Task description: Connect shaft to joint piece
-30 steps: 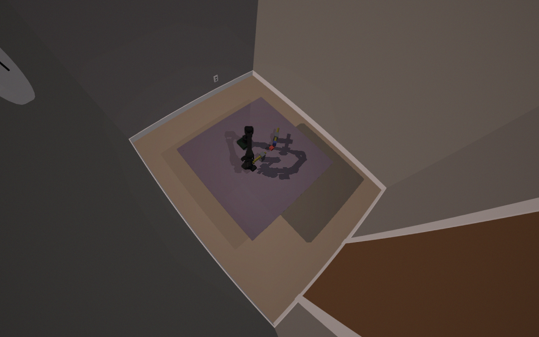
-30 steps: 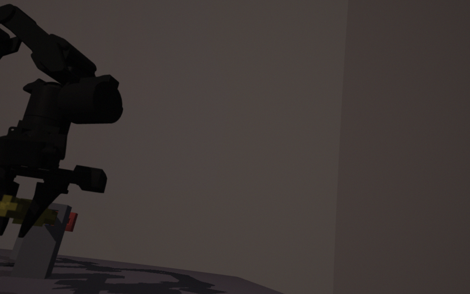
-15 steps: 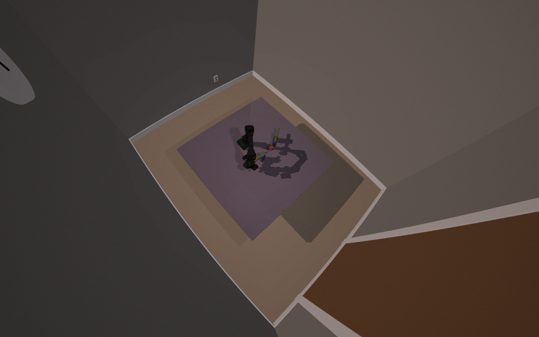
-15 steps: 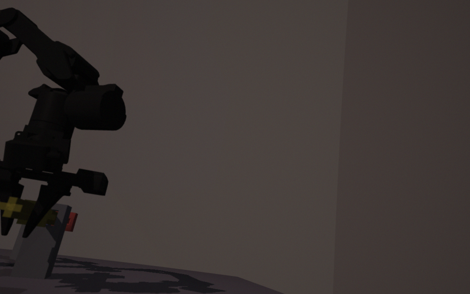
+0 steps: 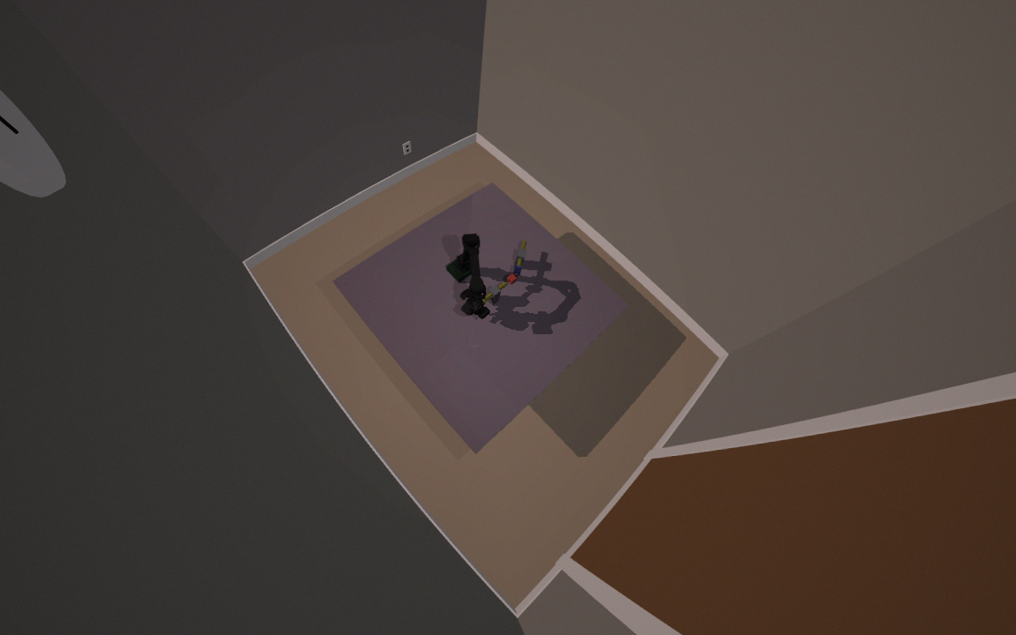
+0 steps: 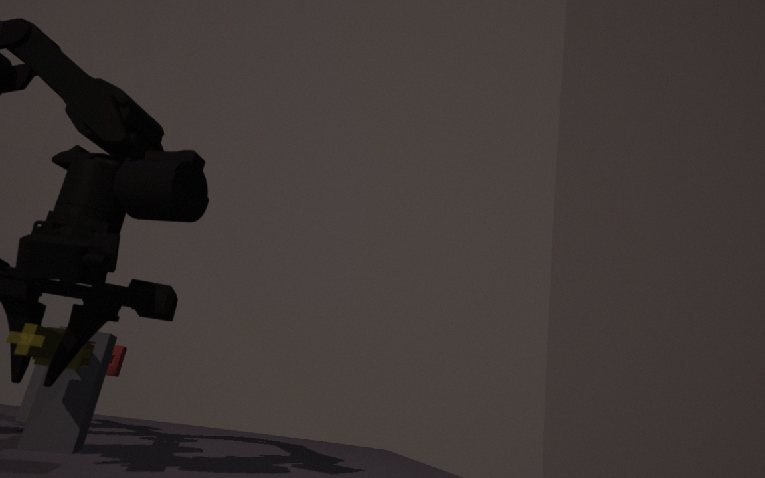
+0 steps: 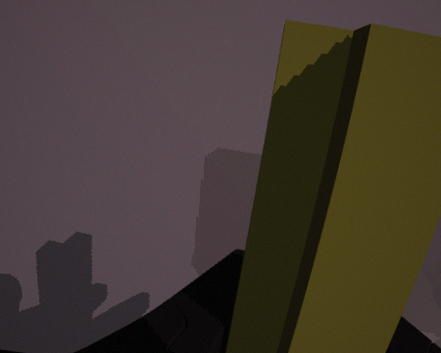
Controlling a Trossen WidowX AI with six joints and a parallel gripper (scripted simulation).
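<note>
Close to the exterior camera: a grey block [image 6: 55, 409] stands on the worktop [image 6: 325, 461].
Jaws [image 6: 37, 371]: pointing down, nearly closed, clamped on the yellow shaft [image 6: 40, 344].
Yellow shaft: runs through the top of the grey block; fills the right of the wrist view [image 7: 352, 223].
Red joint piece [image 6: 115, 360]: just beyond the block, at the shaft's far end.
Farther off: second yellow shaft [image 5: 520, 250], angled away.

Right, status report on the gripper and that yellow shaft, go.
Gripper shut on yellow shaft, fingers straddling it from above. Shaft sits in grey block, red joint piece just beyond. Nothing seen blocking the path.
</note>
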